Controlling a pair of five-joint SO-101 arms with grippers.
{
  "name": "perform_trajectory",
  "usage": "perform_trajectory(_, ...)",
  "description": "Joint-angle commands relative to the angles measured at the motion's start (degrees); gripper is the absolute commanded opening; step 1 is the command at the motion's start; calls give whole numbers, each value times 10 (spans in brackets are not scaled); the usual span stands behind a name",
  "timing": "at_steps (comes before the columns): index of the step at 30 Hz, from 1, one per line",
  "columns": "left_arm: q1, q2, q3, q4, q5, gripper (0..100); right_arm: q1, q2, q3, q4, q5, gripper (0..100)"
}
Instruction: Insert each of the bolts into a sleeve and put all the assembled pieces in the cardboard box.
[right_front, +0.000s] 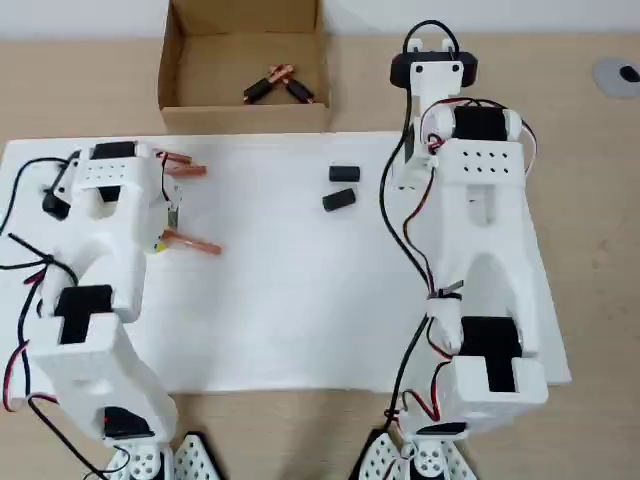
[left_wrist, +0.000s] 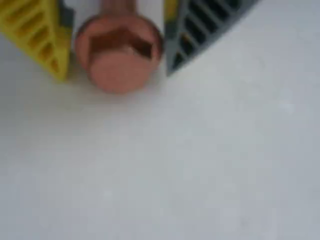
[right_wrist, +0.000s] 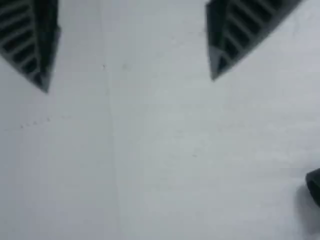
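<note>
Nearby, our left pincer flanks a smooth copper bolt with a hexagonal recess, lying on the white surface; we cannot tell whether it clamps. Our ribbed black right pincer stands apart. Farther off lie a black cylindrical sleeve and a second sleeve, then the cardboard box holding assembled pieces.

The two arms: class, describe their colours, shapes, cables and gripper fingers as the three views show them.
Both the left arm and the right arm have blocky white shells with black motors, and red and black cables run along them. The left gripper has one yellow ribbed finger and one dark ribbed finger. The right gripper has two dark ribbed fingers.
</note>
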Motion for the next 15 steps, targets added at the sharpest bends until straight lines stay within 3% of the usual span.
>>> perform_trajectory(1,-2,39,-19,-1,-3,147,7,-7,-11,-8,0,249)
perform_trajectory(7,-2,47,-51,-4,-4,145,7,-7,-11,-8,0,249)
perform_trajectory(9,-2,48,-60,-3,-4,105,7,-7,-11,-8,0,249)
perform_trajectory(11,-2,48,-68,-1,-7,0,7,-7,-11,-8,0,249)
perform_trajectory(15,3,43,-94,32,-64,5,7,-7,-11,-8,0,249)
